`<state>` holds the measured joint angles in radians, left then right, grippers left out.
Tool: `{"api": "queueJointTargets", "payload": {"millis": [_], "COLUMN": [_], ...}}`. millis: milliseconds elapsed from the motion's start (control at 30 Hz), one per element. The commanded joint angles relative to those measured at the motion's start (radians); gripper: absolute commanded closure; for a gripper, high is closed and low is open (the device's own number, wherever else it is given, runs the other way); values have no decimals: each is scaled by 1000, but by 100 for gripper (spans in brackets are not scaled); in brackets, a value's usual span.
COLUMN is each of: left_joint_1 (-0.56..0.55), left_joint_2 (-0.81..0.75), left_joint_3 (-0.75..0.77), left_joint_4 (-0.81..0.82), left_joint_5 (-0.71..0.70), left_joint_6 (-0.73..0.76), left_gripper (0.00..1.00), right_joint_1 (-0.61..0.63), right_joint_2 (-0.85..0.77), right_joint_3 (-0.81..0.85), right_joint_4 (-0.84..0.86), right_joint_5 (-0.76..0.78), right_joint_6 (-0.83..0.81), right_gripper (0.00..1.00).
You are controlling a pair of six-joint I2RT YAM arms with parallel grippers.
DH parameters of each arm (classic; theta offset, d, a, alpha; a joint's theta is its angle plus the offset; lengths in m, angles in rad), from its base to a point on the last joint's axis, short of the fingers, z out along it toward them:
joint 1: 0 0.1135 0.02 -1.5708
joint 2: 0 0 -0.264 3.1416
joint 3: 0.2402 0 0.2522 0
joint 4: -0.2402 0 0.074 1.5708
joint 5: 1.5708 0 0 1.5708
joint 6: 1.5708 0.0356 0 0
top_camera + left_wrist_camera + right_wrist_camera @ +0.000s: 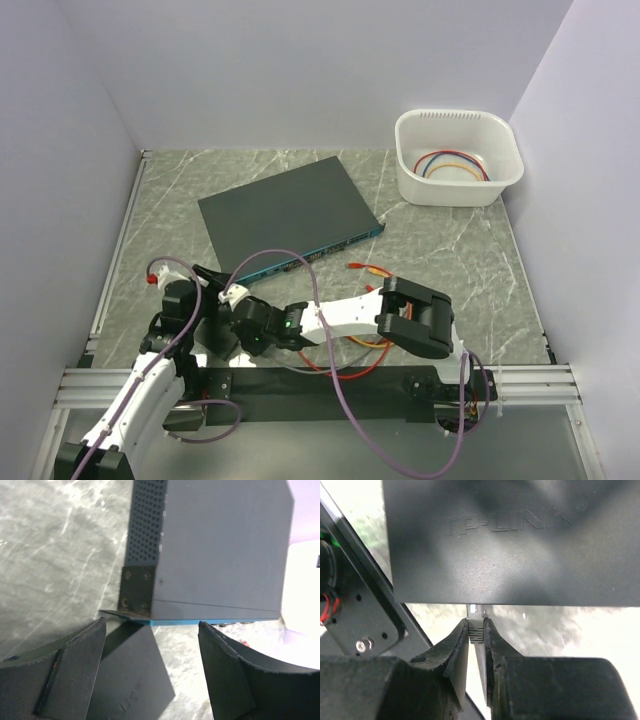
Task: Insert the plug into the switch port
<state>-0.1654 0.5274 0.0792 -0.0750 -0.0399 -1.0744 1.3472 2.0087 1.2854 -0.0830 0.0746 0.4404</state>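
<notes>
Grey plug (pixel 476 636) pinched tight in right gripper (pixel 475 630), tip in port of black TP-LINK slab (pixel 510 540), not at switch (pixel 285 210). Left gripper (pixel 152 625) spread wide, empty, hovering by switch corner. Step: insertion, plug in slab's port. Next, I judge: open right gripper, leave plug in slab.

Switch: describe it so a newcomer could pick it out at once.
On the marble table, left of the white tub, lies the switch: the big flat dark grey box at centre. Its teal front edge with sockets sets it apart from the smaller black slab near its corner.
</notes>
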Motion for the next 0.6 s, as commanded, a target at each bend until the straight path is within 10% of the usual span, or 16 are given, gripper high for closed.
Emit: {"api": "queueJointTargets", "payload": {"millis": [0,300,400,567], "left_joint_1": [-29,-31,-31,-31], "left_joint_2": [5,6,0,14], "left_joint_3": [-44,-12,4,19], "left_joint_4": [-152,-183,-200,-189], "left_joint_5": [158,133,115,106], "left_joint_6": [-70,-56,-50,-44], "left_gripper": [19,19,18,18], "right_joint_1": [-122,-122,-114,-102], "right_joint_2": [-44,-10,-19,-42], "right_joint_3": [11,62,9,-82], "right_joint_4": [571,480,445,382], "right_joint_5": [301,278,280,307], "right_joint_6": [-31,-66,-57,-34], "right_gripper": [100,99,60,44]}}
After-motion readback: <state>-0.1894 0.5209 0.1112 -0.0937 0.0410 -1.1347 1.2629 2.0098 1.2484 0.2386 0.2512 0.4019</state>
